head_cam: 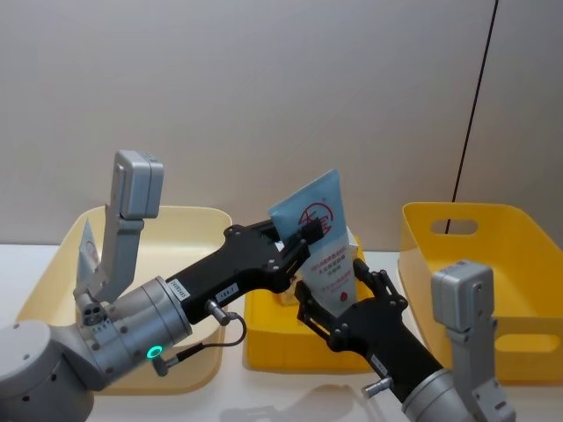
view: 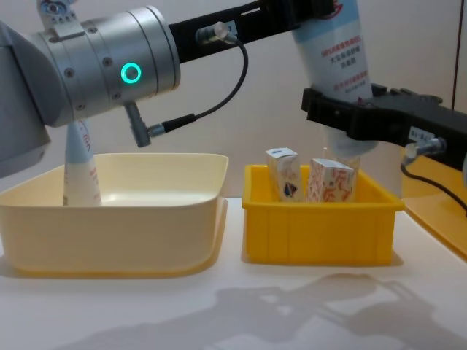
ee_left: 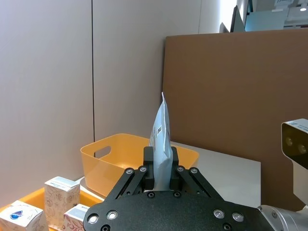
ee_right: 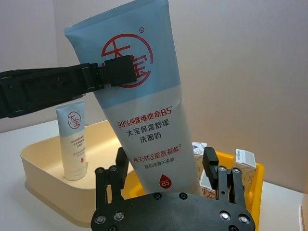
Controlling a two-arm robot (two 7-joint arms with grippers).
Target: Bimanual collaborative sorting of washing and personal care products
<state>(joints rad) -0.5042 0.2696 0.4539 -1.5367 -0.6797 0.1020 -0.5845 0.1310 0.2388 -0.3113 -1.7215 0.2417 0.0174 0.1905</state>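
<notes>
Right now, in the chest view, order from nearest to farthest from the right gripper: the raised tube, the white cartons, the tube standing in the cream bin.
1. the raised tube, passing through the right gripper.
2. the white cartons, below, in the yellow bin; those two too close to rank.
3. the standing tube, far left in the cream bin.

Bright, even room light coming from overhead; soft grey shadows spread across the table (view: 219, 313) up front, and the tube (ee_right: 144, 110) is lit flat, its print clear.

silver arm (view: 102, 58); black left gripper (ee_left: 161, 168)
</notes>
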